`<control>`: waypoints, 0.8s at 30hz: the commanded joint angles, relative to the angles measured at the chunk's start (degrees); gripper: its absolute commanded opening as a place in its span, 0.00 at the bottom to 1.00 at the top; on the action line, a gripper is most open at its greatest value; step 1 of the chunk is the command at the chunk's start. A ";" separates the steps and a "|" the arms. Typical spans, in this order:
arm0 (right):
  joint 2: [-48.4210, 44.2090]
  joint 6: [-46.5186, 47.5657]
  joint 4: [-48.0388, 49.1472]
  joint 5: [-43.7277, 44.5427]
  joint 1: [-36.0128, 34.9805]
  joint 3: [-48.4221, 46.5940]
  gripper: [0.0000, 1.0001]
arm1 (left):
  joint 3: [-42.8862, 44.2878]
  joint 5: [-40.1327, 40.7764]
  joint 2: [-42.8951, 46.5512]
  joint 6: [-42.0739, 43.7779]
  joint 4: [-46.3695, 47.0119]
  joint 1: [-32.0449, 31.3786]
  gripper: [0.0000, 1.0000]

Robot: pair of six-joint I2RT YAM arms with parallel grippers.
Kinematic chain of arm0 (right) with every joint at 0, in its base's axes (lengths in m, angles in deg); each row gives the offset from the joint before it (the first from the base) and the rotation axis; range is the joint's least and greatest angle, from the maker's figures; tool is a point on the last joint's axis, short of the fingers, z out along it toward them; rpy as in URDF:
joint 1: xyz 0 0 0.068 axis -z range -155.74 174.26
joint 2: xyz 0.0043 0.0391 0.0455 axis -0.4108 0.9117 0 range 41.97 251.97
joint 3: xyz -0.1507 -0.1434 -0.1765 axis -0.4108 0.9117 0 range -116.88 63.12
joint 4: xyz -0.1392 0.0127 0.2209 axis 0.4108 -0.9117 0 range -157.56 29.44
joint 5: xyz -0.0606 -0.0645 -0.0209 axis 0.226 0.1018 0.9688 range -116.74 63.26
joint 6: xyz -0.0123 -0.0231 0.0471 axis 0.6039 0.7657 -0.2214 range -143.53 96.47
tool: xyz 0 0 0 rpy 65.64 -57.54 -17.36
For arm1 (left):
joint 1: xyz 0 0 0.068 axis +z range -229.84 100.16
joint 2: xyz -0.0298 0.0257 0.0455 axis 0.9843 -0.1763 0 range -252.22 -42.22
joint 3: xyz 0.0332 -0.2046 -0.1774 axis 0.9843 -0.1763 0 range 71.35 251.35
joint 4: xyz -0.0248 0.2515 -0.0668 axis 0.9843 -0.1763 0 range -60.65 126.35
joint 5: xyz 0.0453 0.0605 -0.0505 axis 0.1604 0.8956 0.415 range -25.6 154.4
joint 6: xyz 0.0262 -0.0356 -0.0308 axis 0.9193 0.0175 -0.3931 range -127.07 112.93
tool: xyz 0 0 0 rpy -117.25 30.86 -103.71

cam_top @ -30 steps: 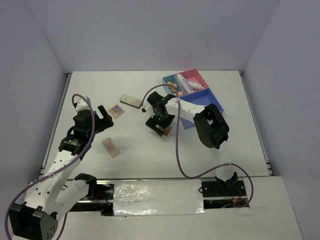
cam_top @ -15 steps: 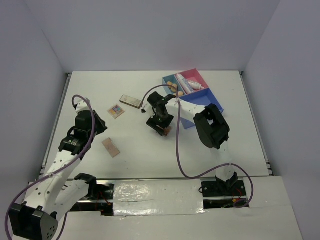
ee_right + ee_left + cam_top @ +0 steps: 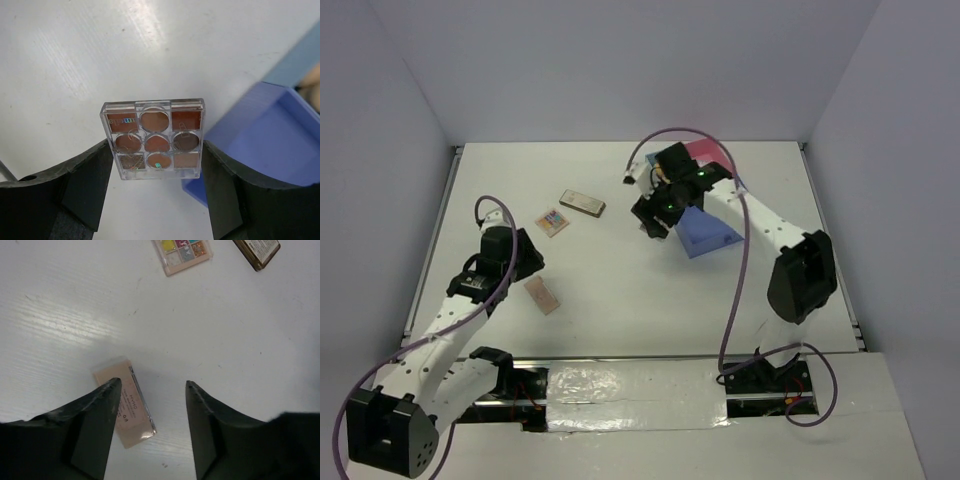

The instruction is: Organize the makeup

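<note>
The clear palette [image 3: 154, 120] of brown pans sits upright between the fingers of the right gripper [image 3: 155, 145], which is closed to the palette's width and clamps its two side edges. It hangs over the table [image 3: 620, 290] just left of the tray [image 3: 710, 235], by the blue compartment's corner. Further left of the tray, the pink palette [image 3: 125, 407] lies flat under the left gripper [image 3: 152, 384]. Its jaws are partly open and hold nothing. One finger [image 3: 95, 415] overlaps the palette's edge in the wrist view, but it does not touch it. Beyond it, toward the tray, lie the multicolour palette [image 3: 552, 221] and then the brown-gold palette [image 3: 582, 203], near each other but apart. That makes four palettes, one held and three on the table, plus one tray and two grippers.
</note>
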 commanded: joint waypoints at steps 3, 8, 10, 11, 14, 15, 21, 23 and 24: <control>-4.92 0.79 -0.46 -4.24 7.45 -0.29 0.13 | -1.08 -0.62 -0.41 -1.80 0.82 0.74 0.78; -5.89 -2.28 1.73 -2.75 14.57 3.22 0.13 | -1.17 -1.15 -1.46 -1.45 1.61 1.09 0.86; -5.45 -4.56 2.18 -2.74 16.77 4.01 0.15 | -1.08 -1.33 -1.81 -1.36 1.79 1.18 0.86; -4.84 -5.27 2.70 -2.92 18.78 4.71 0.17 | -0.99 -1.41 -2.25 -1.18 1.97 1.18 0.86; -2.82 -7.38 3.93 -2.48 21.86 5.59 0.21 | -0.99 -1.76 -2.96 -0.83 2.40 1.35 0.86; -2.29 -7.73 4.28 -1.79 22.57 5.60 0.22 | -0.99 -1.85 -3.13 -0.83 2.41 1.35 0.86; 3.07 -7.39 8.24 4.27 24.60 5.25 0.35 | -2.39 -3.17 -3.92 -1.35 3.20 1.79 0.91; 5.88 -7.30 8.42 4.99 25.04 3.93 0.40 | -2.57 -3.35 -4.10 -1.79 2.94 1.88 0.93; 6.58 -7.30 8.51 5.25 25.47 3.49 0.42 | -2.66 -3.35 -4.10 -1.88 2.50 1.88 0.94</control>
